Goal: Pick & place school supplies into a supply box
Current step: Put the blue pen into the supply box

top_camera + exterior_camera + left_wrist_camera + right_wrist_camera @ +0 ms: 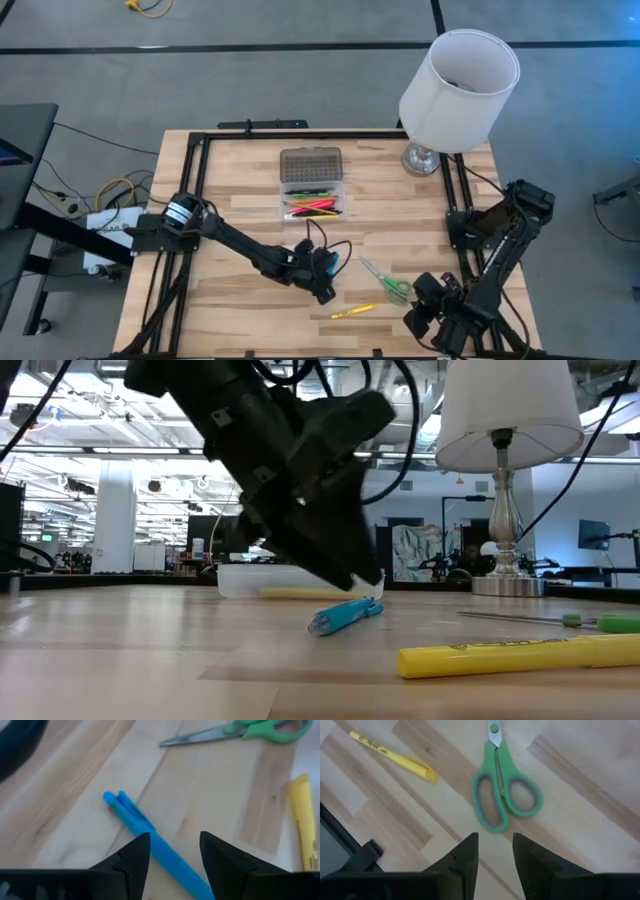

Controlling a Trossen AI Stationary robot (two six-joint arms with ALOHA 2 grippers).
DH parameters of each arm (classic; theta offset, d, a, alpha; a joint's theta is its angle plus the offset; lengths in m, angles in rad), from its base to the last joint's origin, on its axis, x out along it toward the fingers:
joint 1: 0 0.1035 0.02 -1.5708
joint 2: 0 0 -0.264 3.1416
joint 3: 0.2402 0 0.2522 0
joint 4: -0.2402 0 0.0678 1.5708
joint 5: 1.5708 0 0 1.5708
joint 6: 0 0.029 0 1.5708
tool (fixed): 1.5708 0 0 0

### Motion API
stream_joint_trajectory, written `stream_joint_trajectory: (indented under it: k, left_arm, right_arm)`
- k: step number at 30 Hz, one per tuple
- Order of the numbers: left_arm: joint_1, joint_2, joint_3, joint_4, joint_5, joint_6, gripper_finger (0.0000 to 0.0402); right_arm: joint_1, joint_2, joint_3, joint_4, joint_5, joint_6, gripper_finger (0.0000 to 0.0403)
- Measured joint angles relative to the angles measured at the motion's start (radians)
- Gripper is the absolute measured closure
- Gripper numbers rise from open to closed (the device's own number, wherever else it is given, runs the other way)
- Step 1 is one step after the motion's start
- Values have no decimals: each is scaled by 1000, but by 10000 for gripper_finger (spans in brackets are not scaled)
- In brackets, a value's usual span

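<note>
The table (240, 180) is pale wood in planks, its grain plain to see, the finish smooth and nearly matt. Between the fingers of the left gripper (175, 851) lies a blue pen (131, 814) of smooth, slightly glossy plastic. The fingers (131, 857) themselves look like matt black plastic. Just ahead of the right gripper (495, 851) lie the scissors (502, 795) — dull grey metal blades, green handles lined in soft-looking grey. Off to one side of them lies a yellow marker (390, 756) in smooth plastic with printed lettering. Beyond the left gripper sits the supply box (312, 180) — clear plastic, grey dotted lid. The lampshade (458, 88) looks like white matt cloth on a shiny metal base (422, 158).
</note>
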Motion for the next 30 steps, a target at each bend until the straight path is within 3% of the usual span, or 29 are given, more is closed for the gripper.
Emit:
stream_joint_trajectory:
  k: [19, 30]
  left_arm:
    - [13, 61, 43, -67, 24, -2, 233]
    - [-4, 55, 49, -271, 70, 87, 233]
  right_arm:
    - [13, 0, 1, 24, 9, -14, 290]
    - [7, 0, 2, 22, 11, -14, 290]
